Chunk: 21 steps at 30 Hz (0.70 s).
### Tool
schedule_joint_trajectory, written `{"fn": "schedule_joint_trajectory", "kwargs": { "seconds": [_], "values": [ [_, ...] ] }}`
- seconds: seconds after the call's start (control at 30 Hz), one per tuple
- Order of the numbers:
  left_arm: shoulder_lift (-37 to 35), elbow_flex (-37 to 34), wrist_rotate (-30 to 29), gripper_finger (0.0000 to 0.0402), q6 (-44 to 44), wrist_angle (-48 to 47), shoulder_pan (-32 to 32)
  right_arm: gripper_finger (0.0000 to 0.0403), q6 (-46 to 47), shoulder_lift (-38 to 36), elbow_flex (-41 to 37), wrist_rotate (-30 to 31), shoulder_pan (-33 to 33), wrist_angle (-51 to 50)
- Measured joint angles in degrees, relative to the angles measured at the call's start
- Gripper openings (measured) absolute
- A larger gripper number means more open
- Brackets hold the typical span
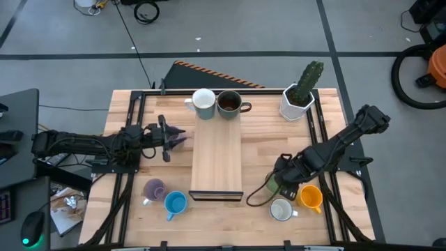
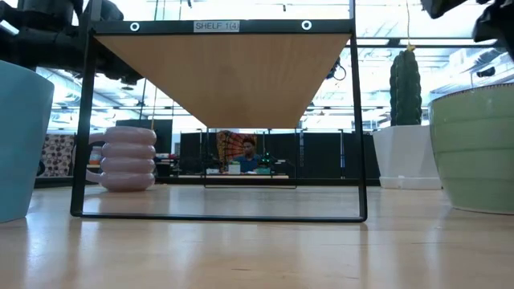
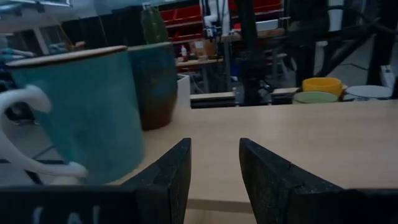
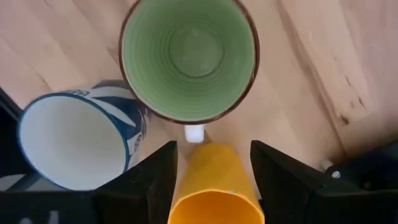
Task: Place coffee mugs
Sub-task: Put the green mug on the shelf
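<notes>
Right wrist view, right tool (image 4: 211,168) open, above orange mug (image 4: 214,186), green mug (image 4: 188,56) beyond.

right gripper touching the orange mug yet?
No. In the right wrist view the orange mug sits below the right gripper's open fingers; no contact shows. The high view shows it beside the gripper.

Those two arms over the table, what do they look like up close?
Both are dark, jointed arms of black links with cables along them. The left gripper and right gripper each end in two flat, wedge-shaped matte black fingers. No markings are legible.
</notes>
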Motion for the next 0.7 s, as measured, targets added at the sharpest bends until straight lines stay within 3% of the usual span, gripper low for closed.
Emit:
{"fn": "schedule_joint_trajectory", "kwargs": {
  "seconds": [0.3,0.7],
  "values": [
    [0.0,0.0,-0.2,0.0141,4.9,2.3,0.0,0.0208,6.1,0.7,-5.5,0.2,4.0,7.0],
    [0.0,0.0,-0.2,0.0141,6.5,4.1,0.0,0.0206,8.0,0.7,-14.9,0.5,4.2,18.8]
  ]
}}
